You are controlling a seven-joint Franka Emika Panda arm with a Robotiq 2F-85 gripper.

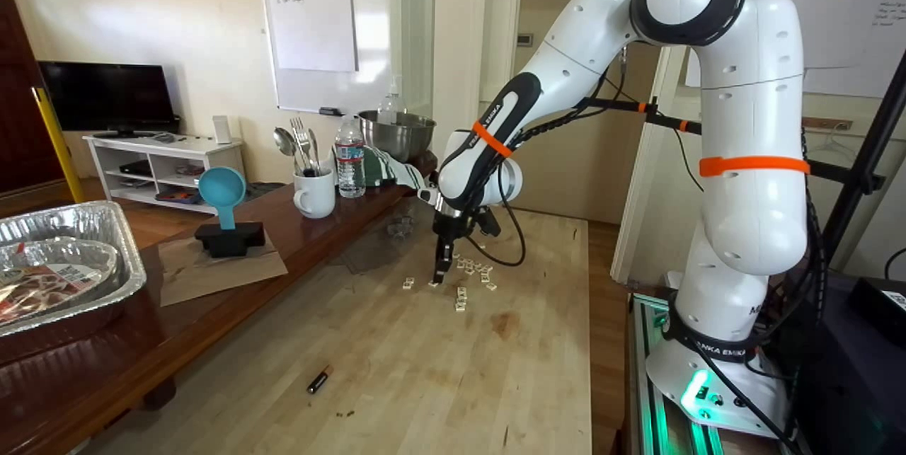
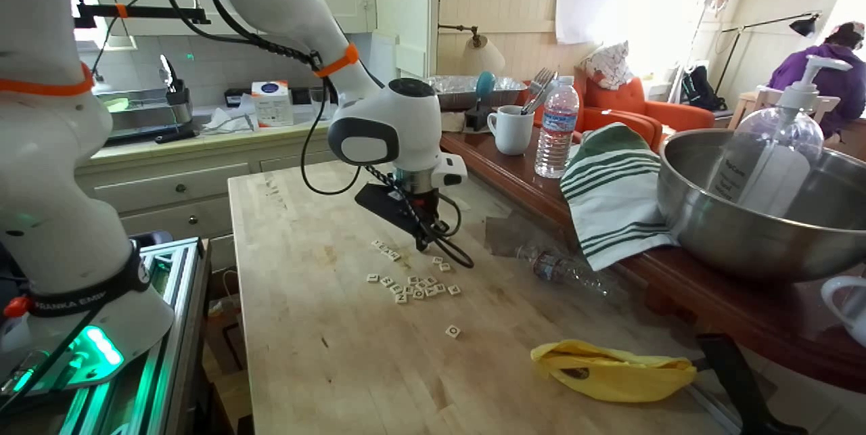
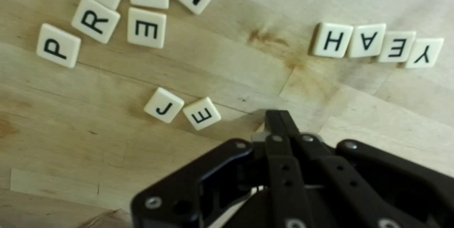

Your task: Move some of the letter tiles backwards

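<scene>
The letter tiles are small, cream and flat on the wooden table. A loose cluster (image 1: 468, 266) shows in both exterior views (image 2: 419, 286). A row of tiles spelling YEAH (image 2: 385, 250) also lies at the upper right of the wrist view (image 3: 367, 40). A J tile (image 3: 164, 105) and an E tile (image 3: 202, 113) lie left of the fingertips; further tiles fill the upper left. My gripper (image 3: 278, 114) is shut, its fingertips together low at the table (image 1: 438, 278) (image 2: 422, 244). A pale tile (image 1: 433, 284) sits at the fingertips, mostly hidden by them in the wrist view.
A lone O tile (image 2: 452, 331) lies apart from the cluster. A clear plastic bottle (image 2: 561, 269) lies beside the raised brown shelf (image 1: 311, 257). A yellow banana-like item (image 2: 612, 372) and a battery (image 1: 318, 381) lie on the table. A mug (image 1: 314, 193) and steel bowl (image 2: 764, 232) stand on the shelf.
</scene>
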